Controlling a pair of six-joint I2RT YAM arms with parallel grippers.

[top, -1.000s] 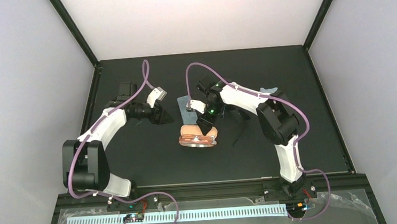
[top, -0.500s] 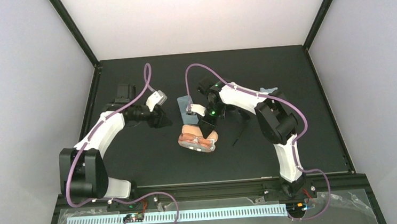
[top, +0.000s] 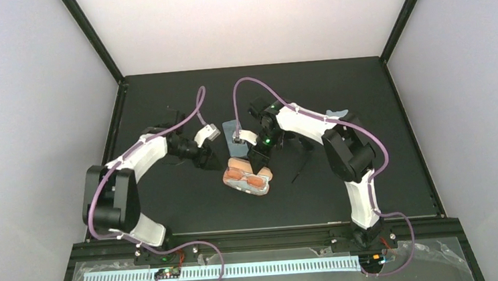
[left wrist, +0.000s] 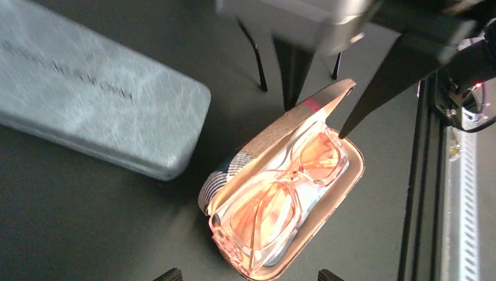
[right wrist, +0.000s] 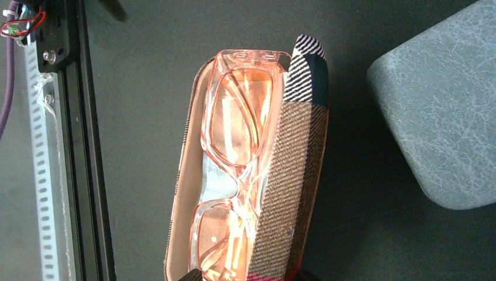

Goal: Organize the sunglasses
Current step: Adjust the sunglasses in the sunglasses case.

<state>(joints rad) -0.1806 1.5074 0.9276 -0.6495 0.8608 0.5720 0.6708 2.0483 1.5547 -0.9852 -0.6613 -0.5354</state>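
Halfway: reddish sunglasses [left wrist: 275, 199] lie in the open tan case [left wrist: 346, 190]. Right claw [left wrist: 316, 120] straddles its lid [right wrist: 292, 175], grip uncertain; left claw [left wrist: 248, 273] hovers agape, empty. Remaining: close the lid, then case the black pair [top: 300, 166] on the surface [top: 171, 207].

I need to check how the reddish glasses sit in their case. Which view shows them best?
Left wrist: the whole reddish glasses lie inside the open case. Right wrist crops one lens; top external shows them tiny.
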